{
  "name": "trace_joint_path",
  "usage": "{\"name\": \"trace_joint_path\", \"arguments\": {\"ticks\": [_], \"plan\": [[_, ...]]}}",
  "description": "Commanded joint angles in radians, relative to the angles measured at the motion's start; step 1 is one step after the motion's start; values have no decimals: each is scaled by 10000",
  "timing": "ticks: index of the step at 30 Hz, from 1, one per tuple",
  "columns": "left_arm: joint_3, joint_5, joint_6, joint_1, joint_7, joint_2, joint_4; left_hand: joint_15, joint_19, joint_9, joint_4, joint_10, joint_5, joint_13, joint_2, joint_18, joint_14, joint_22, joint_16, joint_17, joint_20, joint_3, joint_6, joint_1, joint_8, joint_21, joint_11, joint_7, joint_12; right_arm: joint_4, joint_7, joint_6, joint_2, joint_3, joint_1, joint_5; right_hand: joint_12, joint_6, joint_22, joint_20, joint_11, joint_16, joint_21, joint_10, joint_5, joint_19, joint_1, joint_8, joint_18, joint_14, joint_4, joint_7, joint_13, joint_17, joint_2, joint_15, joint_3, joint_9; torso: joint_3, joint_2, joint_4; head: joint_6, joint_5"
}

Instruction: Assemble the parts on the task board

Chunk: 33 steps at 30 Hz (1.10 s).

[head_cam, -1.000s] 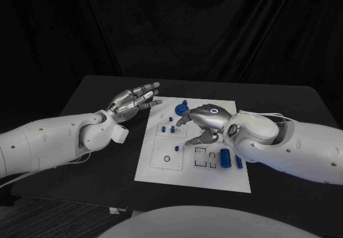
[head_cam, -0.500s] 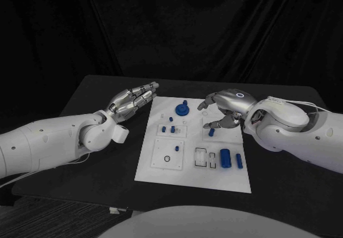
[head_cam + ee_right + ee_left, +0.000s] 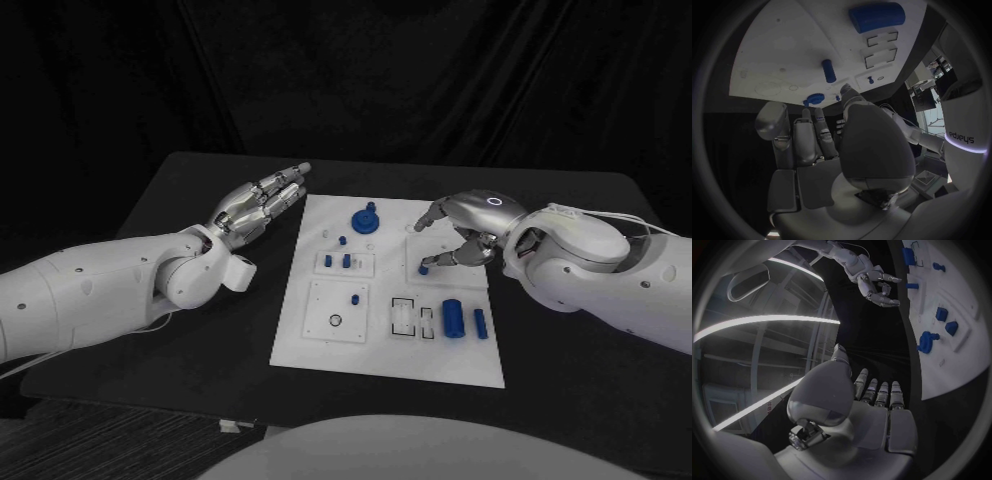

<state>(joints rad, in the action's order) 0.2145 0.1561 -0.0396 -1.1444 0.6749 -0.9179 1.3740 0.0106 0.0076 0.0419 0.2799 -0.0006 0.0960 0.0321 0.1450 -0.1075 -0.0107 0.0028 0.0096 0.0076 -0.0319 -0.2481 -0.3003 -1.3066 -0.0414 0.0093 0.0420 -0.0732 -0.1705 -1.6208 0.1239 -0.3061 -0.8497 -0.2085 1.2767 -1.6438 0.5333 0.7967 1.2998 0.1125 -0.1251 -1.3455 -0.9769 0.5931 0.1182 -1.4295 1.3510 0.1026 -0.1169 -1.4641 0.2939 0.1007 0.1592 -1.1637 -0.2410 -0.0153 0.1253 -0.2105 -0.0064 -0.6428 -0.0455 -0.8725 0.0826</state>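
White plastic, the task board (image 3: pixel 389 355) lies in the middle of the black table (image 3: pixel 577 380), its near edge bare. Just beyond that edge a large blue cylinder (image 3: pixel 456 318) and a slimmer blue bar (image 3: pixel 482 322) lie beside a row of rectangular slots (image 3: pixel 415 317), with a square plate carrying a ring (image 3: pixel 338 320) to their left. Farther back, two short blue pegs (image 3: pixel 339 261) stand in a small block, and a small blue peg (image 3: pixel 424 268) stands near the board's right side. The right hand (image 3: pixel 464 235) hovers over the board's right edge, fingers curled and parted, nothing visibly pinched; its fingertips hang just above that small peg. The left hand (image 3: pixel 264 205) floats off the board's left edge with its fingers extended side by side, holding nothing. At the far end of the board sits a blue knobbed disc (image 3: pixel 365 219). With most parts apparently unseated, the risk lies in the right hand's closeness to the small peg: a low sweep of curled fingers could tip it or knock it out of its hole, and a grasp made from this angle could catch the peg off-centre and drop it.
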Motion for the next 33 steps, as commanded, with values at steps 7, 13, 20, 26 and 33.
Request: {"name": "trace_joint_path", "arguments": {"ticks": [7,13,20,26,33], "plan": [[-10,165,445,53,1394,39,-30,-342,-76,-372,121,-17,-10,-201,128,201,107,-28,-96,-76,375,-268,2790,395,369,-93,112,-1227,981,172,171,396,166,6,-212,-89,-317,137,1325,111,9,-234,-368,555,-60,-78,49,-19,138,-136,23,479,-451,-195,-15,-127,-88,296,3,-4,0,-1,-34],[-10,166,483,72,1223,9,5,-60,-76,-343,120,-23,97,-248,96,-264,107,-28,-96,-76,-938,-213,2652,500,340,-93,291,-1212,1329,248,106,526,267,6,-335,-90,-367,388,1325,137,40,-239,-386,1023,392,-72,268,77,132,-136,-7,663,-641,-188,218,-143,114,371,1,-5,2,-1,-16],[-10,166,434,89,1149,7,7,70,-76,-308,110,-11,704,-249,174,-453,107,-28,-96,-76,-2128,-135,2418,265,306,-93,267,-1259,1363,307,75,783,383,6,-468,-89,-474,777,1317,136,74,-232,-387,1618,1789,-52,690,224,125,-123,-164,683,-828,-153,527,-134,413,413,2,-5,-3,-1,-5],[-10,166,373,99,1192,13,2,-129,-76,-307,113,-1,979,-240,303,-627,107,-28,-96,-76,-646,-161,2408,-5,306,-93,247,-1142,1331,379,38,932,483,7,-547,-89,-607,1100,1310,100,124,-218,-386,2132,3195,-35,1071,312,118,-112,-576,649,-891,-118,651,-92,784,393,4,-2,1,-1,21],[-10,166,249,107,1193,17,-3,-250,-76,-290,110,3,1673,-235,472,-314,107,-28,-96,-76,-231,-105,2300,-369,288,-93,133,-931,1303,456,-16,1013,569,7,-594,-89,-785,1299,1306,49,173,-187,-381,2617,3532,-14,1235,332,116,-94,-925,617,-906,-65,636,-44,1281,361,1,-4,0,-1,21]]}}
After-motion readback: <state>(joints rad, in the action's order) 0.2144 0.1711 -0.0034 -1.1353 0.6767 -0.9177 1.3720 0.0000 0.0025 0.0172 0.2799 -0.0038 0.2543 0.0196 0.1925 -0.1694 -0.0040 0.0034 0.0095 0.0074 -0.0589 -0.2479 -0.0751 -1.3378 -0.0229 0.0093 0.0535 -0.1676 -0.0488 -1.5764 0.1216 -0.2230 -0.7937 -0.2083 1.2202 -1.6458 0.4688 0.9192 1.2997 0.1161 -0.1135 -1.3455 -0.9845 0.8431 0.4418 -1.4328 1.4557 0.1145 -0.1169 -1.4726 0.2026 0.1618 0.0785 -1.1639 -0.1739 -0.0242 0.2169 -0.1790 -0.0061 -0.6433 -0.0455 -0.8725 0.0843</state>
